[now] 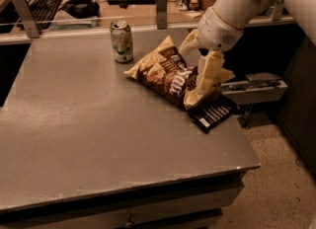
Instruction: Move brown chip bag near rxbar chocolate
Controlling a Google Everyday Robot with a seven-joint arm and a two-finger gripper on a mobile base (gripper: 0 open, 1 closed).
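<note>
The brown chip bag [165,72] lies on the grey table [98,124], right of the middle. Its right end touches the rxbar chocolate [213,114], a flat black bar with white text lines near the table's right edge. My gripper [191,72] hangs over the bag's right end. Its cream fingers [206,77] are spread apart: one reaches down along the bag's right end, the other stands above the bag's top edge. The fingers do not pinch the bag.
A silver-green drink can [121,41] stands upright behind the bag to the left. A glass rail with posts [161,6] runs along the table's back edge, with a desk and keyboard [43,3] beyond. A grey metal bracket [256,87] sits right of the table.
</note>
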